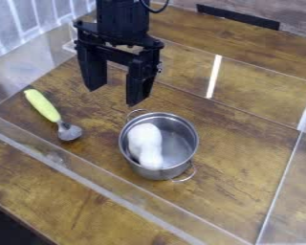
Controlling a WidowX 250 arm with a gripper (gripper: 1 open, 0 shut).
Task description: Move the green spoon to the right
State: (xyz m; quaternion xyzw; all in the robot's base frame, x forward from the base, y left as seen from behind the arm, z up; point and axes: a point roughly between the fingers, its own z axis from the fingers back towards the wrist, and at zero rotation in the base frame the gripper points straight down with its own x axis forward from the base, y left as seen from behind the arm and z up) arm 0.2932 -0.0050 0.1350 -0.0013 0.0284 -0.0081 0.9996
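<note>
The green spoon [50, 113] lies flat on the wooden table at the left, its yellow-green handle pointing up-left and its small silver bowl [69, 132] toward the front. My gripper [114, 86] hangs above the table behind and to the right of the spoon, its two black fingers pointing down and spread open with nothing between them. It is apart from the spoon and sits just behind the pot.
A silver pot [160, 145] with a white object [146, 144] inside stands right of the spoon, in front of the gripper. Clear plastic walls [217, 77] enclose the wooden table [251, 129] at the back, right and front.
</note>
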